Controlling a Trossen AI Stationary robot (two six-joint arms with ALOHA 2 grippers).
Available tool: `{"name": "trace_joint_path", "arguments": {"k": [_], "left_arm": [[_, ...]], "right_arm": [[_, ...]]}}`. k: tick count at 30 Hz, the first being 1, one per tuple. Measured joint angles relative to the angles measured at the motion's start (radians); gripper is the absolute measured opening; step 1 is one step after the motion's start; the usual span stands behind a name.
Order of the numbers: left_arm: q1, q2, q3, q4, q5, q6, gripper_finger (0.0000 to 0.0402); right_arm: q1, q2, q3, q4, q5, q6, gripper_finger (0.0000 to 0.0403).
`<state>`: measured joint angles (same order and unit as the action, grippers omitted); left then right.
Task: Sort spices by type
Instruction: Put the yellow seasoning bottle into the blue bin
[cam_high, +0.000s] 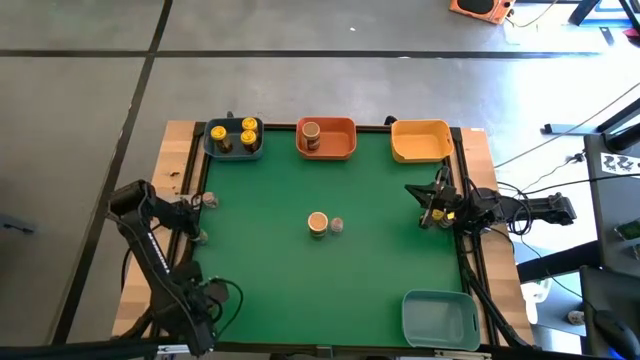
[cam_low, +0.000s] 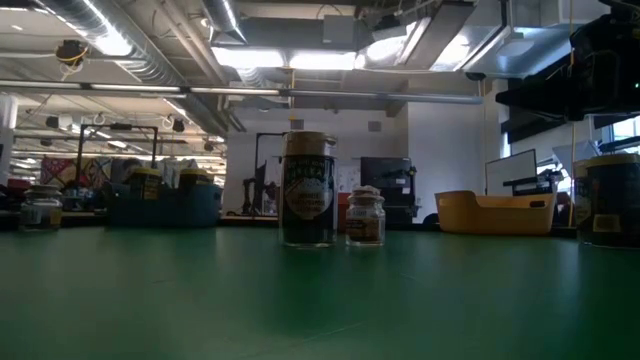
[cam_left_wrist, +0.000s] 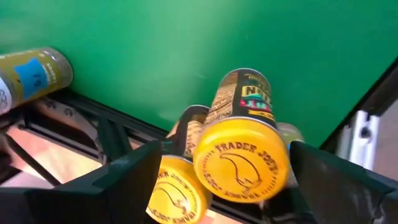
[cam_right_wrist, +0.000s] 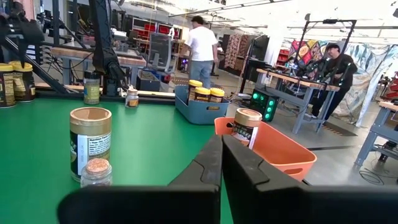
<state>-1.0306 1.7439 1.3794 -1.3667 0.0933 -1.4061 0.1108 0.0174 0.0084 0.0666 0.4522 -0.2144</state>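
My left gripper hovers open over the table's left edge. Its fingers stand on either side of two upright yellow-lidded spice jars, and I see no touch. A tiny jar and a blue-labelled jar stand close by. At mid-table a tan-lidded jar and a tiny jar stand on their bases. My right gripper is shut and empty near the right edge.
Along the far edge stand a blue bin holding three yellow-lidded jars, an orange bin holding one tan-lidded jar, and a yellow bin. A grey-blue bin sits at the near right corner. People stand in the room beyond.
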Motion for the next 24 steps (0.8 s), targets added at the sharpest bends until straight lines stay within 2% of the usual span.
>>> {"name": "trace_joint_path", "arguments": {"k": [6, 11, 22, 24], "left_arm": [[0.0, 0.0, -0.049, 0.059, 0.048, 0.07, 0.0347], [-0.001, 0.0, -0.073, 0.087, 0.059, 0.072, 0.0336], [0.011, 0.0, -0.101, 0.129, 0.063, 0.07, 0.0227], [0.018, 0.0, -0.101, 0.127, 0.064, 0.054, 0.0217]], "right_arm": [[0.0, 0.0, 0.0, 0.0, 0.0, 0.0, 0.0012], [0.0, 0.0, 0.0, 0.0, 0.0, 0.0, 0.0012], [0.0, 0.0, 0.0, 0.0, 0.0, 0.0, 0.0012], [0.0, 0.0, 0.0, 0.0, 0.0, 0.002, 0.0012]]}}
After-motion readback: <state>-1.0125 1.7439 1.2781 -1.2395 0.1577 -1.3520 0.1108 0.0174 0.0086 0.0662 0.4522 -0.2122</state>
